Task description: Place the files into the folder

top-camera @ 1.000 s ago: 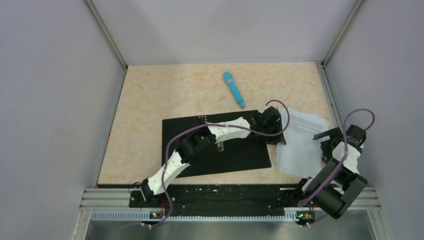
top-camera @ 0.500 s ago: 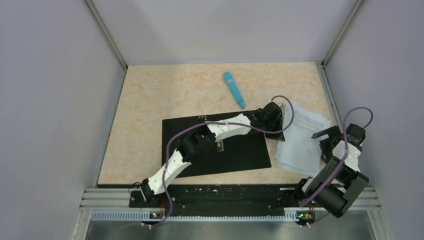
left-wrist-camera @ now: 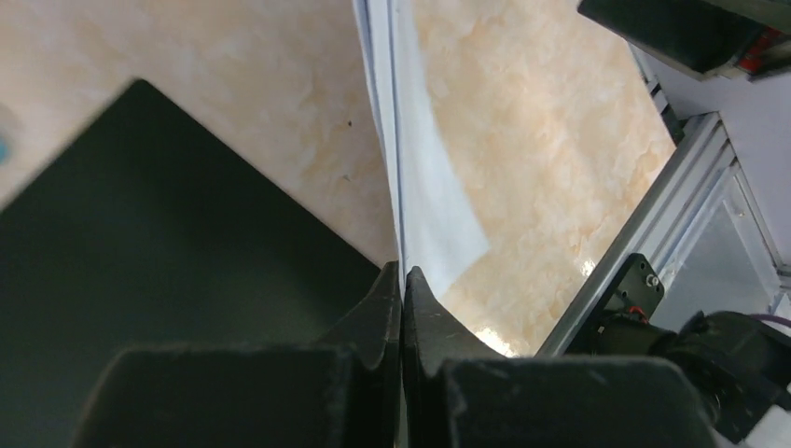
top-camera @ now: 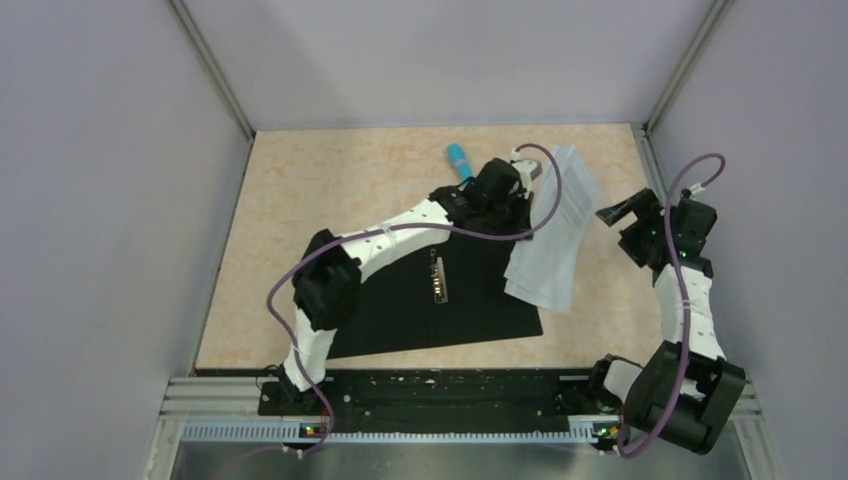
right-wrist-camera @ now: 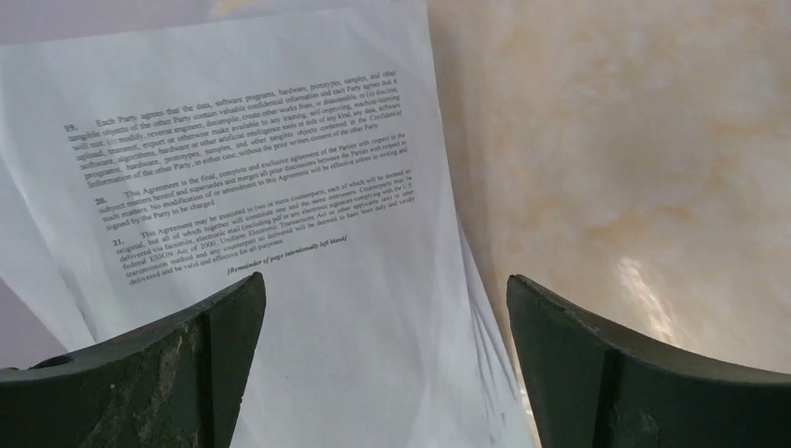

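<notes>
- On my left gripper (left-wrist-camera: 402, 280) the jaws pinch the files (top-camera: 545, 245); I see them hanging right of centre, overlapping the right edge of the open folder (top-camera: 470, 310).
- On my right gripper (right-wrist-camera: 382, 285) the jaws gape wide, holding nothing.

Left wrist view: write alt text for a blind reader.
The left fingers are shut on the edge of white sheets, seen edge-on. The black folder lies at left, the beige table at right.
</notes>
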